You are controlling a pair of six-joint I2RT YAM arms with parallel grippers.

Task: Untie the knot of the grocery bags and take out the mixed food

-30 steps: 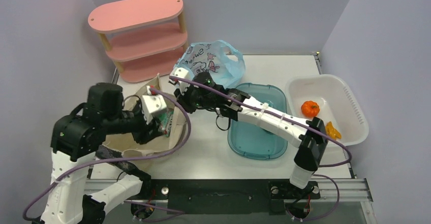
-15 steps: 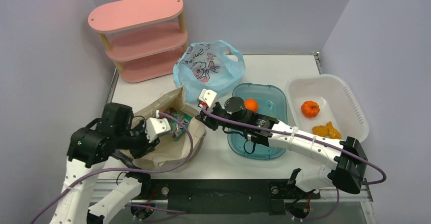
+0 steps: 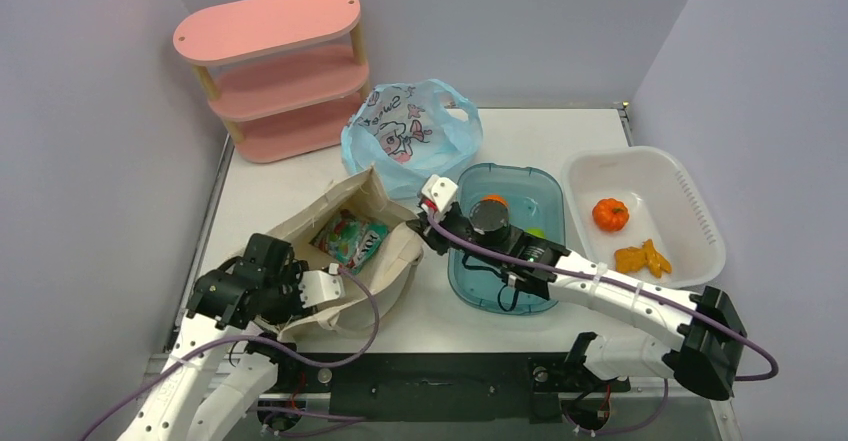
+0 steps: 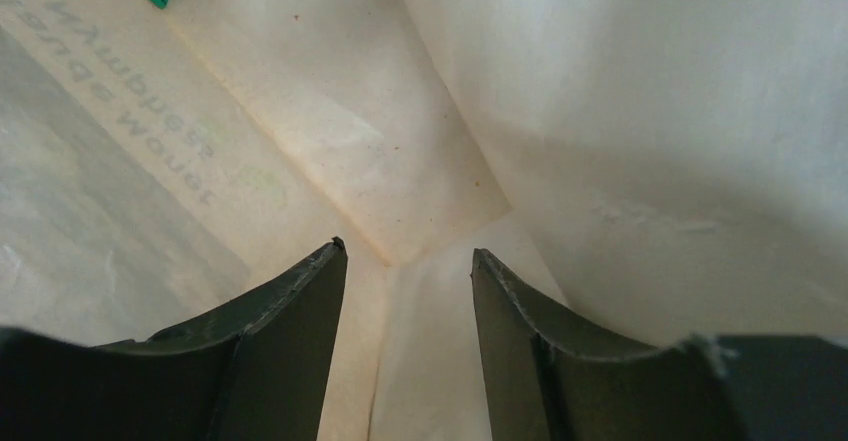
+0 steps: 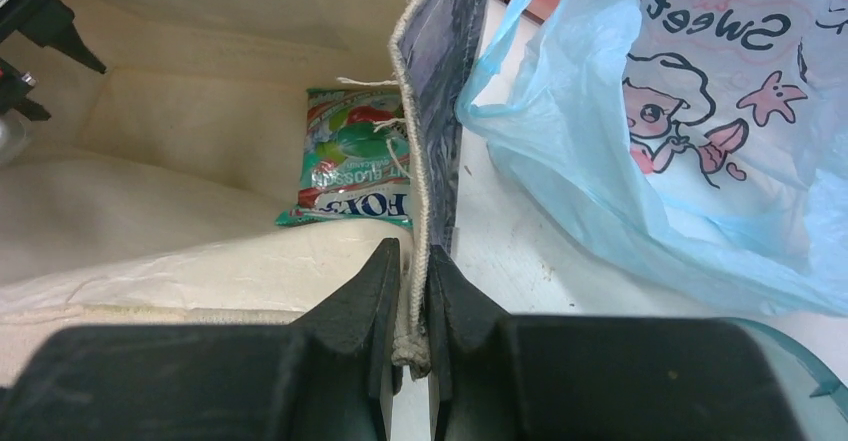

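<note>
Left arm dropped back; left gripper [image 4: 405,261] open, empty, inside canvas tote [image 3: 300,229]; right gripper [image 5: 412,261] clamps tote rim. Target snack packet [image 3: 350,242] lies in tote, blue grocery bag [image 3: 410,131] just behind. Keep rim taut, pinch packet's edge.

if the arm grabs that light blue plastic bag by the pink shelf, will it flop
Probably flops: the blue plastic bag sits slumped and creased, handle loops loose. Its film looks thin and translucent, so likely light, sliding rather than tipping if pushed. What it holds is not visible.
</note>
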